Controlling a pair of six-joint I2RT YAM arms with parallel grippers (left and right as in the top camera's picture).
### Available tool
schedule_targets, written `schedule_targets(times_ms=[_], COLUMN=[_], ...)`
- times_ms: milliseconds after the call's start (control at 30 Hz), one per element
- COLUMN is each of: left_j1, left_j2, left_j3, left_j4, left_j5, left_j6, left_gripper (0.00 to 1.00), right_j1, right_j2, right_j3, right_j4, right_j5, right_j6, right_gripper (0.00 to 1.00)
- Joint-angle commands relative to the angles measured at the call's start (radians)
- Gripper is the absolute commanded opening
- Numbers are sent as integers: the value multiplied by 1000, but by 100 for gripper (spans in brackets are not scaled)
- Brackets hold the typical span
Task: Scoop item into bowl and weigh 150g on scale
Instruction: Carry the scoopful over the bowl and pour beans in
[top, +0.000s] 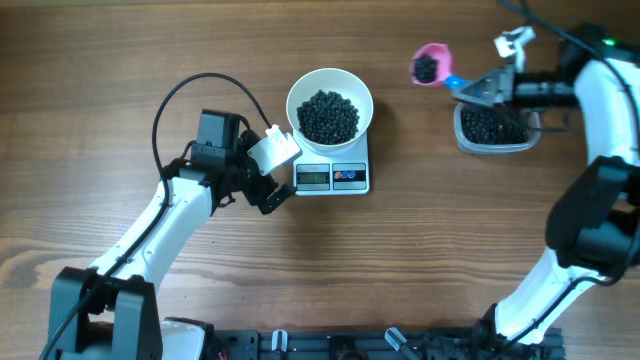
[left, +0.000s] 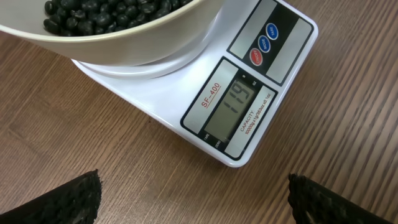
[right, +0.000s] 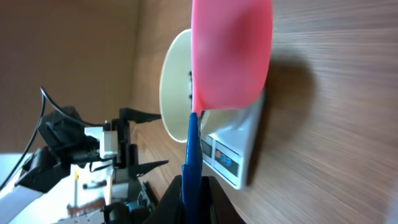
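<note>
Overshoot is my worry: my right gripper (top: 480, 88), clamped on the scoop (top: 430, 66) at upper right, brings more beans (top: 328, 116), while the bowl (top: 291, 105) on the scale (top: 350, 178), upper centre, reads 119. With jaws wide, my left gripper (top: 288, 170) sits beside the scale; a bump skews it.

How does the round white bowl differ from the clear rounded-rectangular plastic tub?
The round white bowl is opaque and circular; the clear plastic tub is see-through and rounded-rectangular. The bowl stands on the small white kitchen scale; the tub stands directly on the wooden table. Both hold small black beads.
</note>
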Motion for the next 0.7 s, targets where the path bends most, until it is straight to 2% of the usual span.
schedule_targets(times_ms=[0, 200, 433, 667], left_j1=[6, 6, 6, 6], left_j2=[7, 7, 7, 7], left_j3=[-8, -8, -8, -8], left_j4=[0, 0, 0, 0], left_j5=[12, 12, 12, 12], left_j6=[8, 8, 8, 8], left_gripper=[100, 100, 100, 100], right_j1=[95, 253, 428, 531], right_j2=[11, 11, 10, 8], right_j3=[57, 73, 92, 238], right_j4=[60, 112, 119, 97], right_j5=[-35, 80, 444, 777], right_j6=[128, 221, 273, 263], right_gripper=[4, 5, 4, 4])
